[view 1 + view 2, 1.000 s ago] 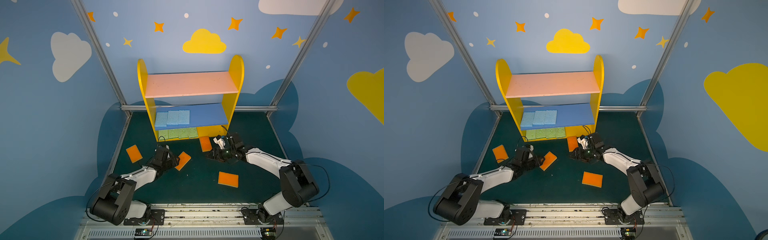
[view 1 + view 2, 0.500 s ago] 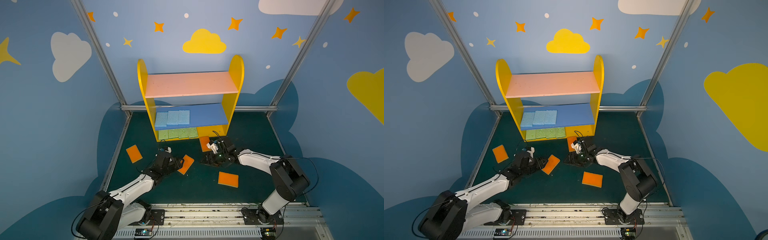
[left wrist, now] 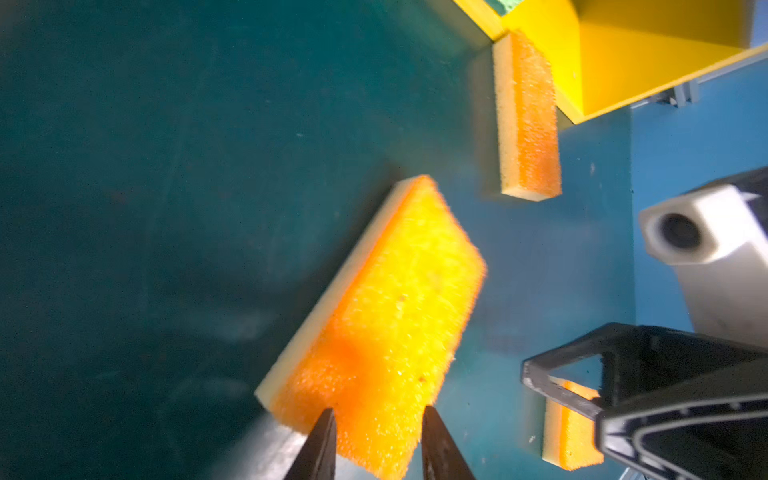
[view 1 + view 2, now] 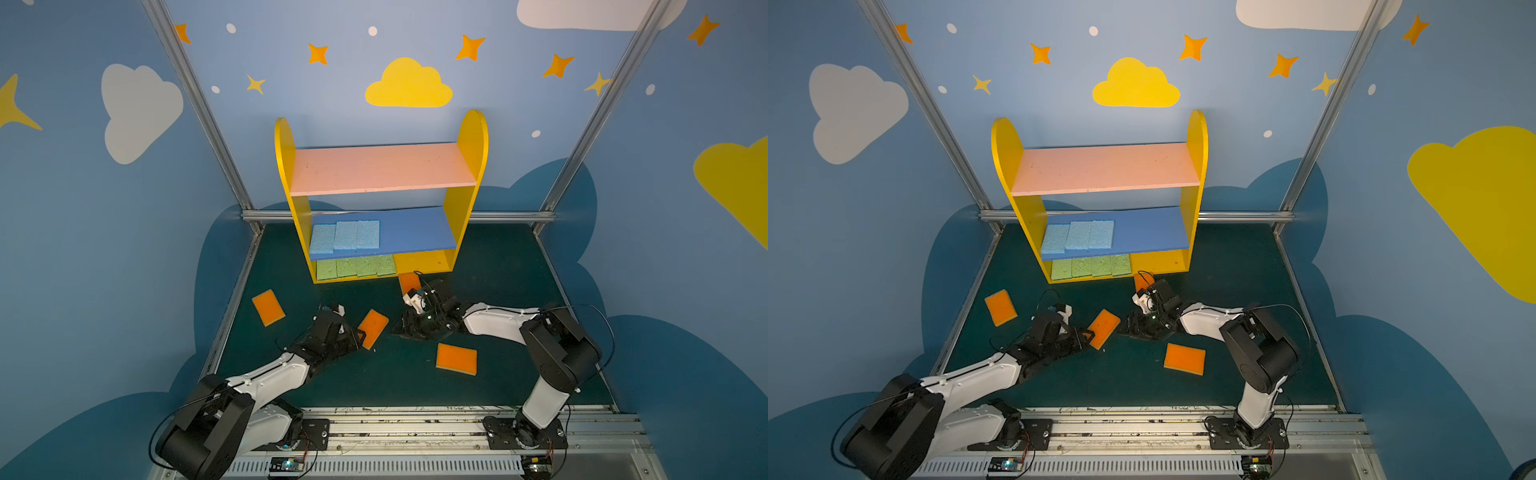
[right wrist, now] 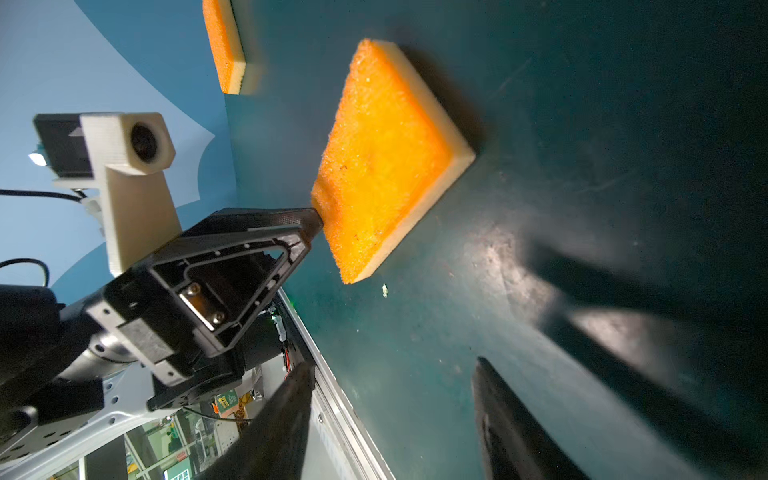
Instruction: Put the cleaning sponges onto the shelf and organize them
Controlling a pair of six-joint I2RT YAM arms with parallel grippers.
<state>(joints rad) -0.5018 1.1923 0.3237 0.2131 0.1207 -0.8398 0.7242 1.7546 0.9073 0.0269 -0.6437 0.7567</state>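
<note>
the left gripper shows a narrow gap between its jaws, tips at the near end of a tilted orange sponge; whether they clamp it cannot be told. just beyond that sponge, facing it, the right gripper is spread wide and empty. farther past both stands the shelf, with blue sponges on its blue board and green sponges on the board below. a second orange sponge lies at the shelf's foot.

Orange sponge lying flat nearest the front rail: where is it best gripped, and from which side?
Take the orange sponge across its short width, at mid-length, from straight above: it lies flat on the mat, all four edges free.
</note>
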